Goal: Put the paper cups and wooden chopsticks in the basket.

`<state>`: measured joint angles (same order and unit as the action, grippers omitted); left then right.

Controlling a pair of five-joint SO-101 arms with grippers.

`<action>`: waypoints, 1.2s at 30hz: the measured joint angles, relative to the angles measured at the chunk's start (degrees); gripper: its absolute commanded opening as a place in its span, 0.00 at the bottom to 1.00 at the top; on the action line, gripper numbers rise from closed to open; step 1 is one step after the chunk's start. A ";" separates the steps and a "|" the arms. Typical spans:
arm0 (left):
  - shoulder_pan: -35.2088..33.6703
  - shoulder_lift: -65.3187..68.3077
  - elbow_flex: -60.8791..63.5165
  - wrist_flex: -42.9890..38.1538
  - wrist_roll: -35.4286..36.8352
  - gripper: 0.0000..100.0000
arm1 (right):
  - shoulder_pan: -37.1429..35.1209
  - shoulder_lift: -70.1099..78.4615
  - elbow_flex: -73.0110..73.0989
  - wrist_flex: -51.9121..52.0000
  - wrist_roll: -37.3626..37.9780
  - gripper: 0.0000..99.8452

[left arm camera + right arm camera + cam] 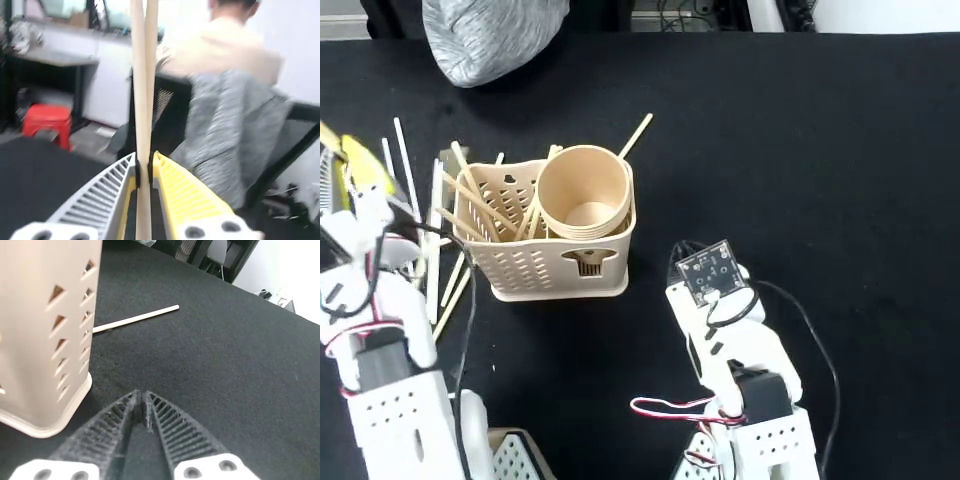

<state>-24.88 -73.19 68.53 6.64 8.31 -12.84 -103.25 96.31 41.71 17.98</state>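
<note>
A beige perforated basket stands left of centre, holding a stack of paper cups and several wooden chopsticks. My left gripper, with one yellow and one white finger, is shut on two chopsticks that stick straight out past its tips; in the high view it is at the far left, left of the basket. My right gripper is shut with nothing in it, low over the black table beside the basket's wall. One chopstick lies on the table behind the basket.
More loose chopsticks lie on the table along the basket's left side. A grey cloth bundle sits at the back edge. A white perforated object is at the front between the arms. The right arm stands right of the basket.
</note>
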 measured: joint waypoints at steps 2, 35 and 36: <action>1.67 -2.11 0.09 -0.26 0.00 0.03 | 0.00 0.00 0.00 0.00 0.00 0.02; 22.42 -13.80 0.00 9.32 1.93 0.03 | 0.00 0.00 0.00 0.00 0.00 0.02; 22.42 -13.80 0.70 9.32 2.29 0.06 | 0.00 0.00 0.00 0.00 0.00 0.02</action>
<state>-2.46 -86.99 69.23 15.96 10.59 -12.84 -103.25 96.31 41.71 17.98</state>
